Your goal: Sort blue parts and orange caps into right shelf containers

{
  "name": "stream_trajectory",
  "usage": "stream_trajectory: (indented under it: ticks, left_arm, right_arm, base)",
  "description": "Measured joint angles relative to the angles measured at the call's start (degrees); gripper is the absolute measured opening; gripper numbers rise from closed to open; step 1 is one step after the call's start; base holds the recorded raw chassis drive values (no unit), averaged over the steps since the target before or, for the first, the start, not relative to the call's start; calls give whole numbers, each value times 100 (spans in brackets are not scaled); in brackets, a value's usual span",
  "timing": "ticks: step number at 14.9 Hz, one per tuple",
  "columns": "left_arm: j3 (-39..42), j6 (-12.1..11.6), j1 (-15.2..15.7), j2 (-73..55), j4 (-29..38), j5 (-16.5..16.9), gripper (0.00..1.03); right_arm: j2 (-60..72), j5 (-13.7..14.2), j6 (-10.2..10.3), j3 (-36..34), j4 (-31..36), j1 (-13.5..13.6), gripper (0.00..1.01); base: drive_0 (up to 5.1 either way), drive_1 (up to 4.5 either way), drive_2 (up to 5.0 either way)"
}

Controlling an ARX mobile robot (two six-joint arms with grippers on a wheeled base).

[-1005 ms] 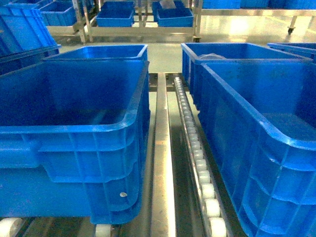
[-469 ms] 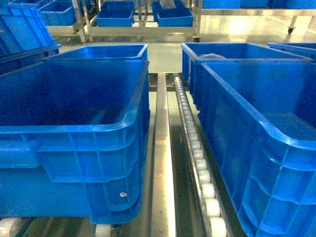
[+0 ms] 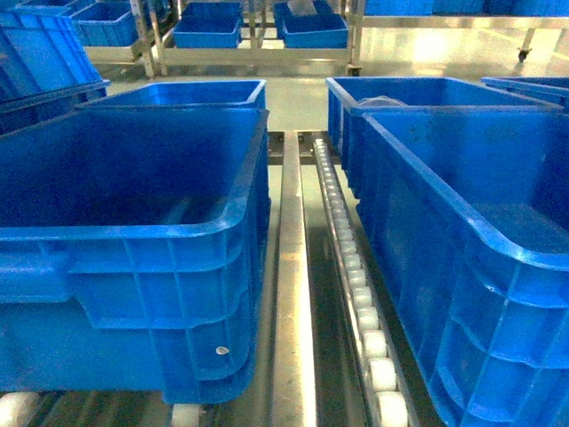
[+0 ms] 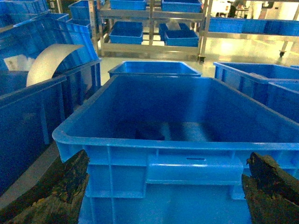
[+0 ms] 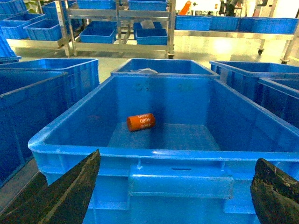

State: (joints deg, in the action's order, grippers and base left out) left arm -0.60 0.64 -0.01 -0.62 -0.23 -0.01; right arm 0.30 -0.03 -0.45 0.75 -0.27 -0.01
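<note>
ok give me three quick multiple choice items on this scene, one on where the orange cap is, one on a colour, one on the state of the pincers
1. Where does the orange cap lie?
A. on the roller track
B. on the floor of the crate under the right wrist camera
C. on a crate rim

2. What colour are the crates?
A. blue
B. green
C. grey

3. How do the left pincer and right pincer stand?
A. both open, holding nothing
B. both shut on caps
C. one shut on a rim

Answers:
1 B, the cap rests inside on the crate bottom.
2 A, every crate in view is bright blue.
3 A, each wrist view shows the fingers spread wide apart.
</note>
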Motion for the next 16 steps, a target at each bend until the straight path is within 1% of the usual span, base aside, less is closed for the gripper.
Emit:
stream_trajectory:
  ticks: [16]
  left_arm:
    - [0,0,0,0,0,-2,98]
  right_arm:
    - [0,0,2,0,0,0,98]
  base:
    - [0,0,0]
